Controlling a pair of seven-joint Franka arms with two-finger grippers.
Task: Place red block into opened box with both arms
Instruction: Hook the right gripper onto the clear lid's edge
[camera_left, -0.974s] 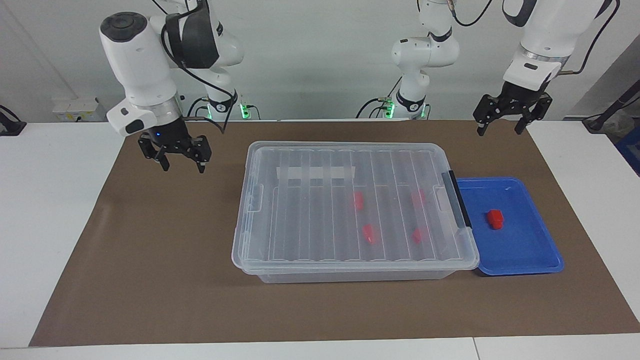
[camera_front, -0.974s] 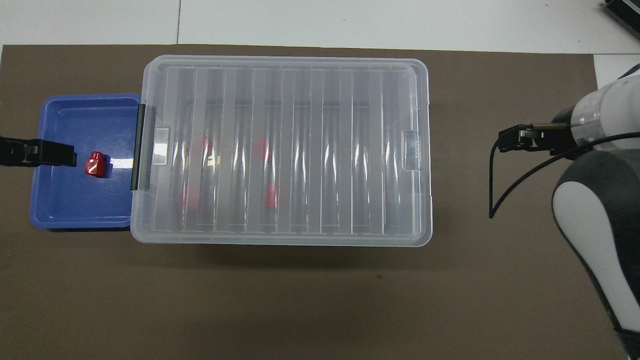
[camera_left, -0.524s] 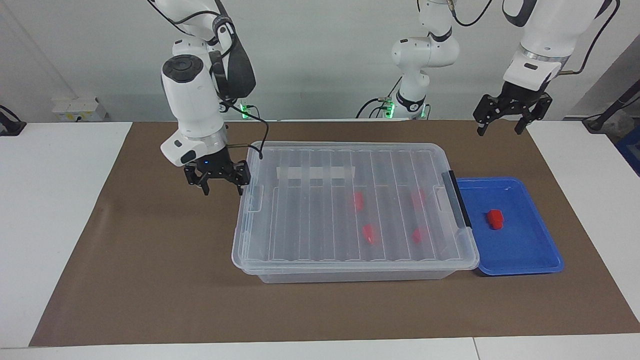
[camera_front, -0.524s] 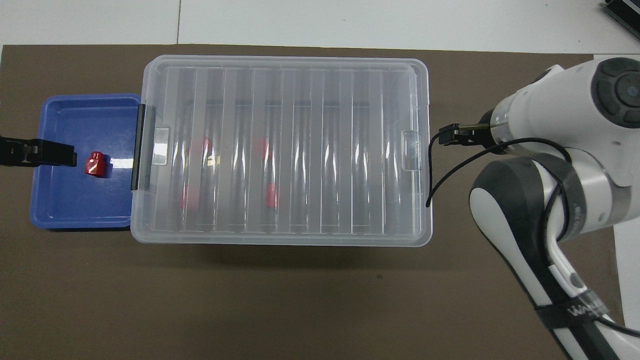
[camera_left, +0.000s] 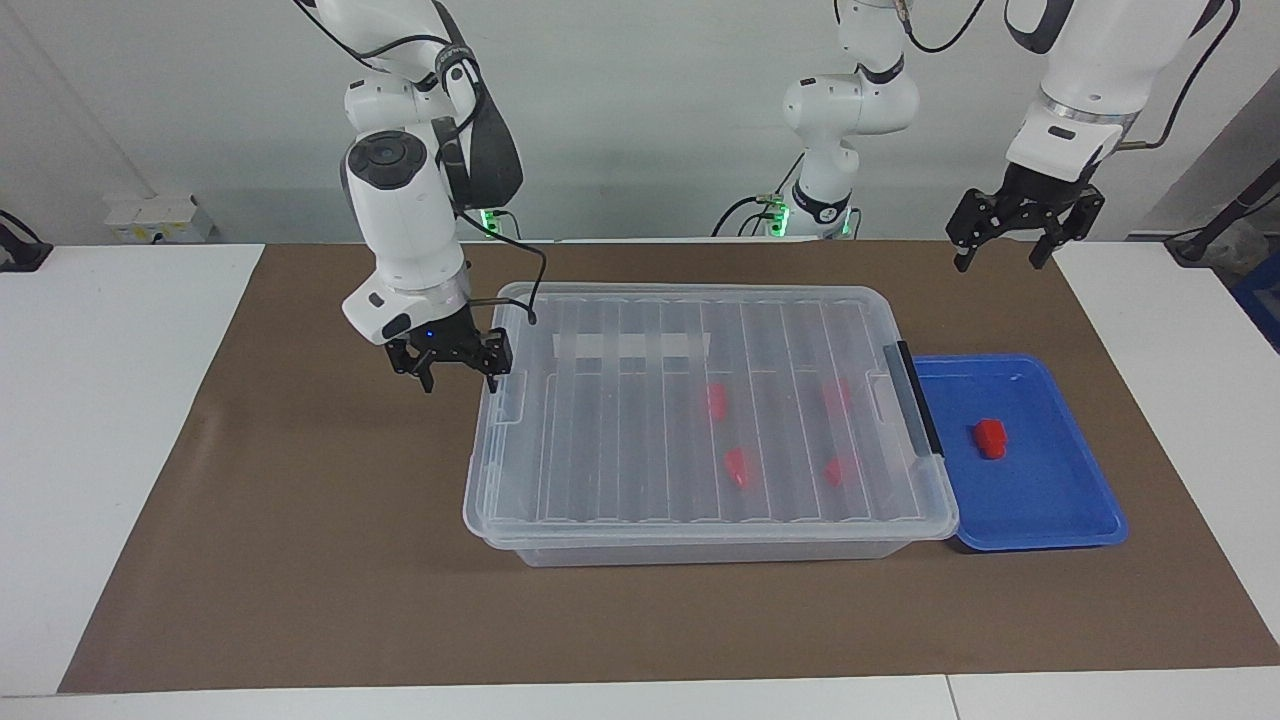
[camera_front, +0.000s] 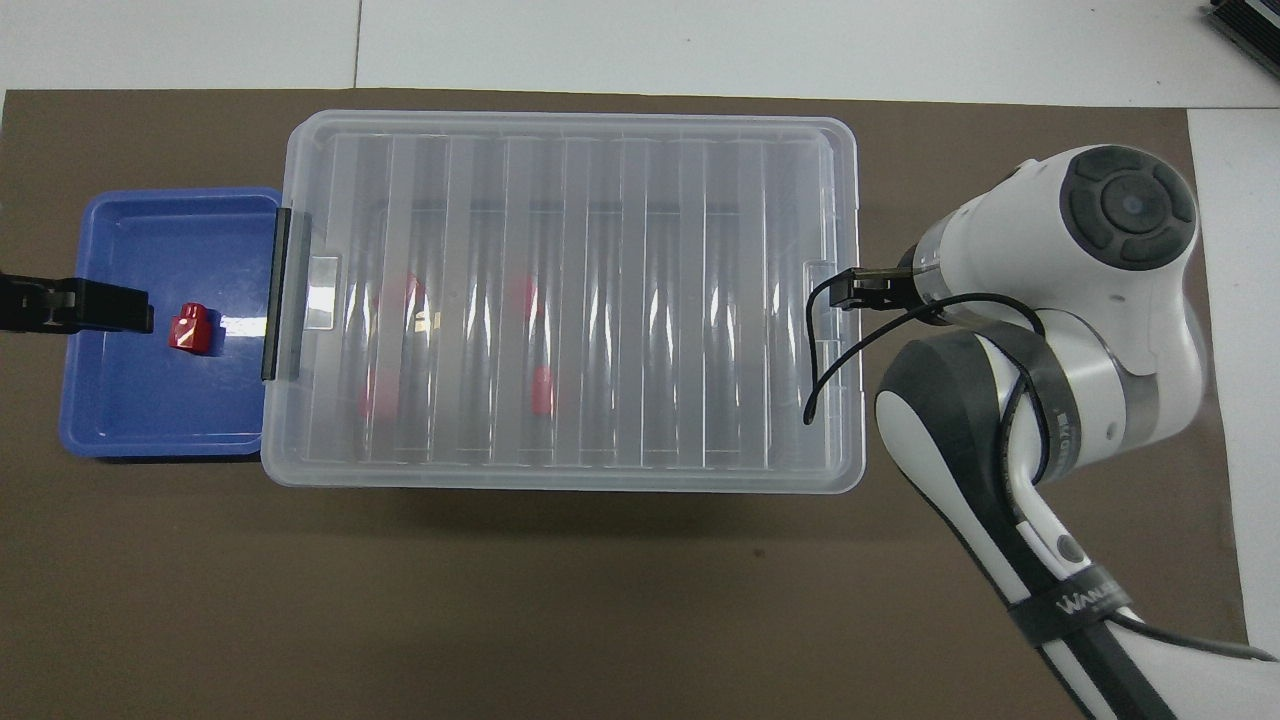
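The box (camera_left: 560, 545) is a clear bin with its ribbed lid (camera_left: 620, 440) lying shut on it and a black bar handle (camera_left: 918, 398) at the end toward the left arm. Several red blocks (camera_left: 737, 468) show through the lid. One red block (camera_left: 990, 438) (camera_front: 190, 328) lies in the blue tray (camera_left: 1050, 500). My right gripper (camera_left: 460, 383) is open, low at the box's other end by the lid clip (camera_left: 512, 395); whether it touches the lid I cannot tell. My left gripper (camera_left: 1000, 265) waits open, high over the mat's end by the tray.
The blue tray (camera_front: 150, 420) butts against the box's handle end (camera_front: 281, 295). A brown mat (camera_left: 300, 550) covers the table under everything. A loose black cable (camera_front: 830, 350) from the right wrist hangs over the lid's corner.
The right arm has swung from over the bare mat to the box's end and come down by the lid clip. The left arm, the box and the blocks have not moved.
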